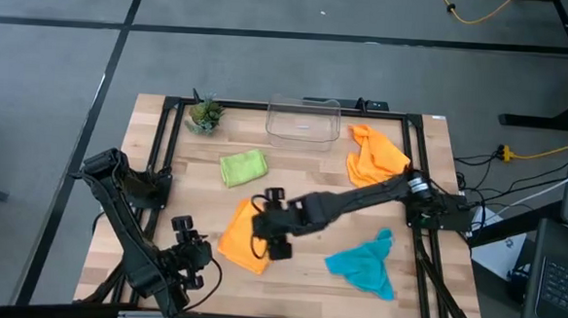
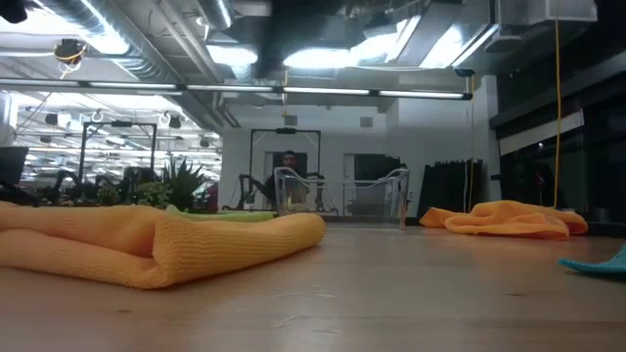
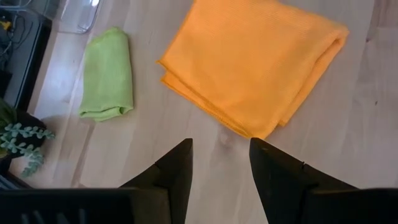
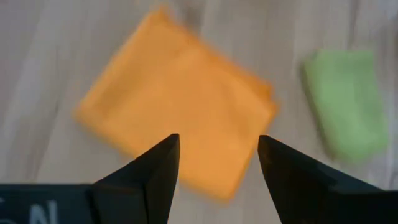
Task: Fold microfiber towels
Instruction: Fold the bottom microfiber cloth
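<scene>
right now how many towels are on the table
4. A folded lime green towel lies near the plant. A folded orange towel lies mid-table under the right gripper. A crumpled orange towel lies beside the clear bin. A crumpled teal towel lies front right. None seems hidden.

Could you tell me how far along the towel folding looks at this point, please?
Done: the lime green towel lies folded near the clear bin. In hand: the orange towel at the table's middle is folded, with the right claw open above it and the left claw open alongside, holding nothing. Left: the second orange towel and the teal towel are crumpled.
</scene>
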`<state>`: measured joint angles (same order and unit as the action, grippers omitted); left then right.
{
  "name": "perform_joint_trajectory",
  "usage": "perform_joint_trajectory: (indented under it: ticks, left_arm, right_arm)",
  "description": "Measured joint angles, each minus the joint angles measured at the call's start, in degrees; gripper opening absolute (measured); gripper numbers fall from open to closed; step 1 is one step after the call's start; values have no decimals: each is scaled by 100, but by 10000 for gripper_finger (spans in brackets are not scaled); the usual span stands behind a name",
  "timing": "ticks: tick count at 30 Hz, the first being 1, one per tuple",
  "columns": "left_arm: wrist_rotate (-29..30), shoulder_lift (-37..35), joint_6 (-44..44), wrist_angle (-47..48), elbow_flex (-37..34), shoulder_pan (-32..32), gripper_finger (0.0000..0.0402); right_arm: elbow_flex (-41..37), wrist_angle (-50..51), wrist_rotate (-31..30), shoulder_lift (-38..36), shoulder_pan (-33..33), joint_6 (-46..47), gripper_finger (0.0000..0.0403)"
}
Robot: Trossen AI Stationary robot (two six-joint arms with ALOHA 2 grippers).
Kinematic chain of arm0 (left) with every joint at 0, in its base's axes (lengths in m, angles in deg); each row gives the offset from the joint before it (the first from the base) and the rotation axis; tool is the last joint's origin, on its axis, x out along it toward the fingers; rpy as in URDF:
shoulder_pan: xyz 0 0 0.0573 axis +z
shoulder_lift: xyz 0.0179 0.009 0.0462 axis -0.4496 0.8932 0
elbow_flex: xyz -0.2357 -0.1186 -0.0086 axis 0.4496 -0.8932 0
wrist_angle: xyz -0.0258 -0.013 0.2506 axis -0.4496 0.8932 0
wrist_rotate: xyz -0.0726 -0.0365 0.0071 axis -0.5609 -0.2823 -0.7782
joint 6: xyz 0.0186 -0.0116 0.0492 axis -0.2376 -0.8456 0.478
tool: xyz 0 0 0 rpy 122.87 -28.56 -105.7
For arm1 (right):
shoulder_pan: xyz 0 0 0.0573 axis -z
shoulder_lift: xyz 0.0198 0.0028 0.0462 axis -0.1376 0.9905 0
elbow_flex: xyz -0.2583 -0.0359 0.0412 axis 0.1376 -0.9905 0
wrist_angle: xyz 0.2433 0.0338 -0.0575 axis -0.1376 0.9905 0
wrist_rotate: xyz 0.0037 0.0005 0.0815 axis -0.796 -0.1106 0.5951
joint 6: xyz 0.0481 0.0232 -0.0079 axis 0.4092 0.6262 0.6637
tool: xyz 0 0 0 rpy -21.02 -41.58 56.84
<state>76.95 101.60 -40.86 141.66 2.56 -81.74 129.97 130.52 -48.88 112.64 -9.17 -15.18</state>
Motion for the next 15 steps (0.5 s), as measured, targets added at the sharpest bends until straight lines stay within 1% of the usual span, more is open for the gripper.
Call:
perform_joint_trajectory:
  ticks: [2,4,5,7,9,11,13,15]
  left_arm:
    - [-1,0,-4,-9,0,0,151]
    - [-1,0,-2,-10,0,6,151]
    - [-3,0,-2,-12,0,22,151]
    - [-1,0,-2,-12,0,49,151]
    - [-3,0,-2,-12,0,102,151]
    - [-3,0,-2,-26,0,167,151]
    - [-1,0,-2,-43,0,233,151]
    - [1,0,12,-49,0,298,151]
  right_arm:
    - [-650,29,8,-319,-50,215,220]
    - [-1469,-151,28,-725,-77,543,220]
    - [-1869,-392,26,-952,-105,687,220]
    - [-2734,-1186,27,-1436,-190,917,220]
    - [-3596,-2184,-28,-1888,-275,1057,220]
    - [-4473,-3472,-130,-2224,-333,1171,220]
    - [-5266,-5102,-189,-2373,-360,1224,220]
    - [-5917,-6727,-211,-2341,-394,1356,220]
